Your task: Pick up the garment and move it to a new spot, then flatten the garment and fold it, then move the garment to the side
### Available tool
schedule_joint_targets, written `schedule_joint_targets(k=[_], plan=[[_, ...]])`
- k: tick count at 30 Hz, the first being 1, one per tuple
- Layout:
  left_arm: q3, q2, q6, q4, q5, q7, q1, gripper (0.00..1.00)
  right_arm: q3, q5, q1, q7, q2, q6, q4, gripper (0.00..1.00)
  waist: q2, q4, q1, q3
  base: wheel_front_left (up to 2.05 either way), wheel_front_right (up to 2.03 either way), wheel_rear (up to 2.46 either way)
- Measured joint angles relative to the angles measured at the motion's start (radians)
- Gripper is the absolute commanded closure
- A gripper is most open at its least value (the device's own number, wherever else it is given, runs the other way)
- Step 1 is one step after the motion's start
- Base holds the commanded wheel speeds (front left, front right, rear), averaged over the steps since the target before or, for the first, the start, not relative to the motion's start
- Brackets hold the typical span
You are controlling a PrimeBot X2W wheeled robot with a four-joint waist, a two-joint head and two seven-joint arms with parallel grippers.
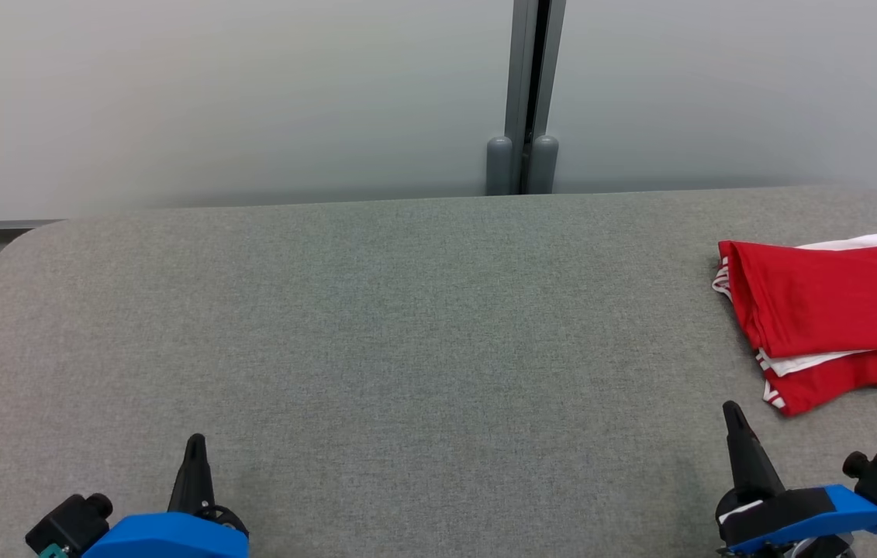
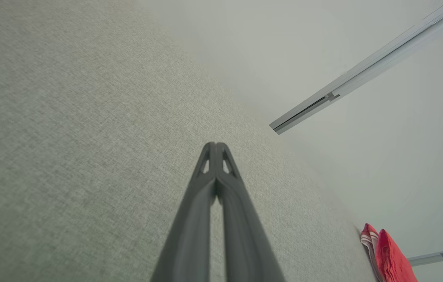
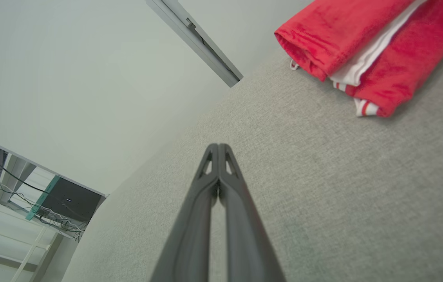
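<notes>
The garment point(image 1: 826, 318) is red with white trim and lies folded in a compact stack at the right edge of the grey table point(image 1: 407, 325). It also shows in the right wrist view as the garment point(image 3: 366, 47) at the upper right, and in the left wrist view as the garment point(image 2: 387, 256) at the lower right. My left gripper point(image 1: 195, 443) rests low at the near left, shut and holding nothing, its tips pressed together point(image 2: 216, 145). My right gripper point(image 1: 731, 409) sits near the front right, just short of the garment, shut and holding nothing point(image 3: 218, 147).
A pale wall with a grey vertical post point(image 1: 531, 101) stands behind the table's far edge. A desk with cables point(image 3: 29, 196) is off to one side in the right wrist view. The table's rounded far-left corner point(image 1: 27, 232) drops to the floor.
</notes>
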Motion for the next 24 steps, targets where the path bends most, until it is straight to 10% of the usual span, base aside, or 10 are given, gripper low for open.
schedule_joint_targets(k=[24], plan=[[0.056,-0.007,-0.033,-0.027,-0.262,0.074,-0.036,1.00,-0.035,0.285,-0.016,0.073,0.000,0.000,-0.026,1.00,0.0000,-0.004,0.0000,-0.005,0.00,0.00,0.00]])
